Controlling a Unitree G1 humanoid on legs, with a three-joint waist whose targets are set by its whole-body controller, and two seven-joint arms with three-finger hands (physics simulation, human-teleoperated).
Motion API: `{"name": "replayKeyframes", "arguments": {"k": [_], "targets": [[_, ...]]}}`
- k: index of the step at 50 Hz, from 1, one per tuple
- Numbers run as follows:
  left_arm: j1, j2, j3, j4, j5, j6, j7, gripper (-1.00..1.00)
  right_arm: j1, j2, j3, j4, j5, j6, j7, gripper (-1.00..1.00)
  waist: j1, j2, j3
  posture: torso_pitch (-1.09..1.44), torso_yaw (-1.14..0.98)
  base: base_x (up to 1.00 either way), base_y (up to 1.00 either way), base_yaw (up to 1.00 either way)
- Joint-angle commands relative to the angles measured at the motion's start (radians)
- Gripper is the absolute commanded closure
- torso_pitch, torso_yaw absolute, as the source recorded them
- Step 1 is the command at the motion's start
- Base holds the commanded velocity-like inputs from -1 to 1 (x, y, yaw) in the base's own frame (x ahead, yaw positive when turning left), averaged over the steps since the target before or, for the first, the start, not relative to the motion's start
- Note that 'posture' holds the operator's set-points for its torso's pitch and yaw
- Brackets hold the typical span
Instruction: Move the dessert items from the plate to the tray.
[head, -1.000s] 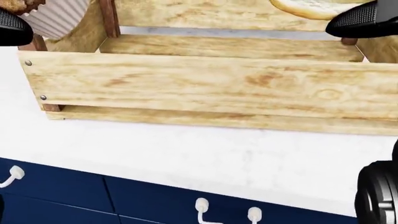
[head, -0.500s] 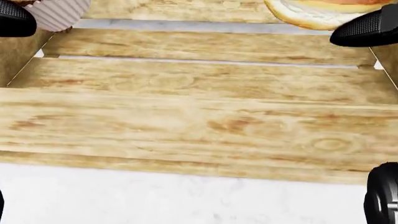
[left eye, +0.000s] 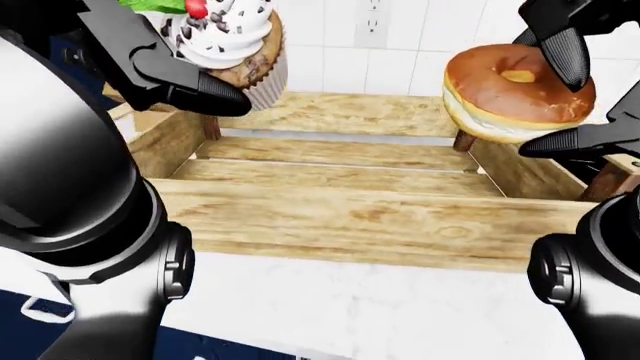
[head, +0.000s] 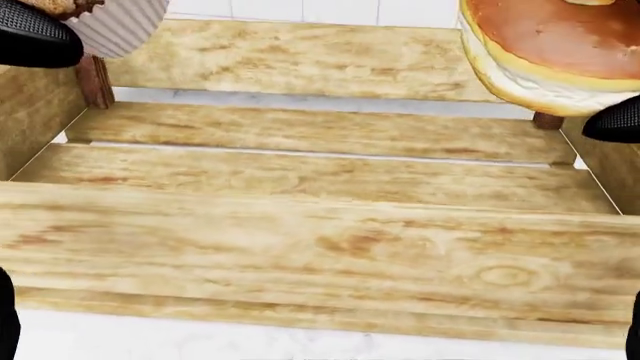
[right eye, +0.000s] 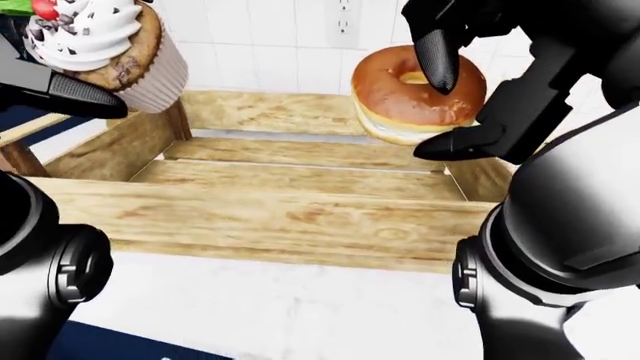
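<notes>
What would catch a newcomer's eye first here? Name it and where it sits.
The frosted cupcake, held by the left hand at the left-eye view's top left, and the glazed doughnut, pinched by the right hand at top right. Both hang above the wooden tray, which spans the middle.

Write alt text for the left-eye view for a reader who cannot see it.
Two black robot hands hold desserts above a slatted wooden tray on a white counter: the left robot hand grips a frosted cupcake, the right robot hand a glazed donut. White wall tiles lie behind.
</notes>
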Motion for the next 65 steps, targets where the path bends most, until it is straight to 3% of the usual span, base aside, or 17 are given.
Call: {"name": "replayKeyframes", "arguments": {"k": [1, 6, 11, 23, 27, 37, 43, 48, 52, 60, 65], "targets": [[-0.032, -0.010, 0.004, 0.019, -0.001, -0.022, 0.039, 1.00, -0.027, -0.022, 0.000, -0.003, 0.006, 0.023, 0.000, 0.99, -0.001, 0.000, -0.020, -0.50, 0.00, 0.00, 0.00, 0.00], [-0.022, -0.045, 0.005, 0.067, -0.028, -0.057, 0.104, 1.00, -0.023, -0.052, 0.008, -0.010, 0.028, 0.050, 0.000, 0.99, 0.001, -0.002, -0.054, -0.51, 0.00, 0.00, 0.00, 0.00], [-0.024, -0.095, -0.010, 0.155, -0.062, -0.104, 0.194, 1.00, -0.011, -0.027, -0.009, -0.012, 0.014, 0.029, 0.000, 0.98, 0.002, -0.004, -0.077, -0.51, 0.00, 0.00, 0.00, 0.00], [0.003, -0.171, -0.050, 0.370, -0.120, -0.220, 0.360, 1.00, -0.023, 0.009, -0.036, 0.010, 0.006, -0.014, -0.013, 0.99, 0.003, -0.003, -0.089, -0.51, 0.00, 0.00, 0.00, 0.00], [0.012, -0.178, -0.036, 0.483, -0.142, -0.283, 0.437, 1.00, -0.036, 0.001, -0.040, 0.016, 0.009, -0.014, -0.010, 0.99, 0.003, -0.002, -0.094, -0.51, 0.00, 0.00, 0.00, 0.00], [0.092, -0.195, -0.064, 0.543, -0.111, -0.333, 0.424, 1.00, -0.063, 0.010, -0.027, 0.032, -0.001, -0.017, -0.015, 0.99, 0.001, 0.004, -0.115, -0.51, 0.00, 0.00, 0.00, 0.00], [0.111, -0.223, -0.057, 0.606, -0.106, -0.364, 0.463, 1.00, -0.061, 0.010, -0.035, 0.034, 0.004, -0.023, -0.021, 0.99, 0.002, 0.005, -0.127, -0.51, 0.00, 0.00, 0.00, 0.00], [0.132, -0.245, -0.081, 0.595, -0.083, -0.352, 0.437, 1.00, -0.069, 0.008, -0.035, 0.044, 0.011, -0.023, -0.030, 0.99, 0.002, 0.012, -0.130, -0.51, 0.00, 0.00, 0.00, 0.00], [0.143, -0.261, -0.088, 0.595, -0.056, -0.341, 0.419, 0.67, -0.077, 0.006, -0.033, 0.052, 0.015, -0.021, -0.034, 0.99, -0.001, 0.010, -0.126, -0.51, 0.00, 0.00, 0.00, 0.00], [0.192, -0.283, -0.093, 0.582, -0.018, -0.349, 0.395, 0.33, -0.081, 0.008, -0.029, 0.057, 0.017, -0.020, -0.041, 0.99, -0.007, 0.003, -0.127, -0.51, 0.00, 0.00, 0.00, 0.00], [0.195, -0.288, -0.093, 0.576, -0.002, -0.346, 0.375, -0.25, -0.083, 0.008, -0.028, 0.060, 0.015, -0.021, -0.040, 0.99, -0.007, 0.000, -0.126, -0.51, 0.00, 0.00, 0.00, 0.00]]}}
